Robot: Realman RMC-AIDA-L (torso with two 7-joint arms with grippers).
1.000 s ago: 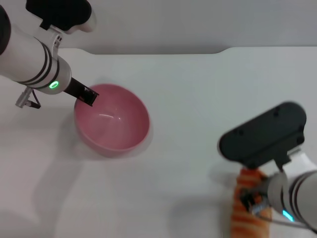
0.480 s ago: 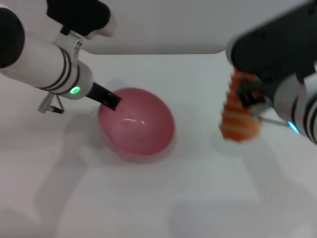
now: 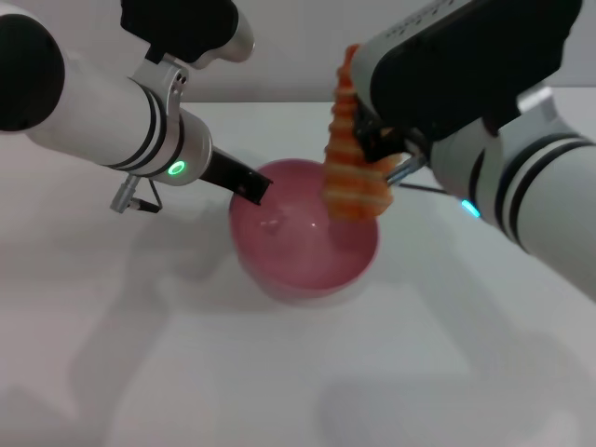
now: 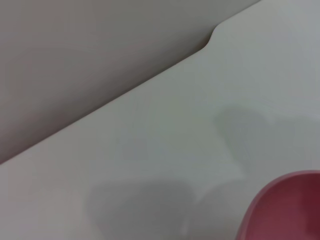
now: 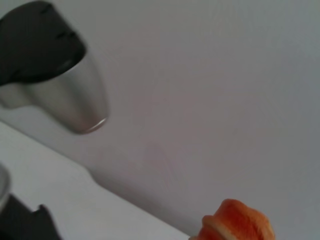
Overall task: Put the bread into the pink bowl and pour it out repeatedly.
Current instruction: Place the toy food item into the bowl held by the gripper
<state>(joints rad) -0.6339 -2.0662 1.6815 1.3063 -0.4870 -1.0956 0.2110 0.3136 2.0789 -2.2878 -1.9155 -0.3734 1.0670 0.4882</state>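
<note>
Currently the right gripper (image 3: pixel 377 149) grips the bread (image 3: pixel 351 158) nearly upright over the pink bowl's (image 3: pixel 279 270) 2 o'clock rim, apparently for lowering in, while the left gripper (image 3: pixel 253 186) pinches the 10 o'clock rim, presumably steadying it.

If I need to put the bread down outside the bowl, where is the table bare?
Bare table runs across the whole near side, in front of the bowl. Crowded around the bowl: the left gripper holds its far-left rim, and the right gripper hangs the bread over its right half.
</note>
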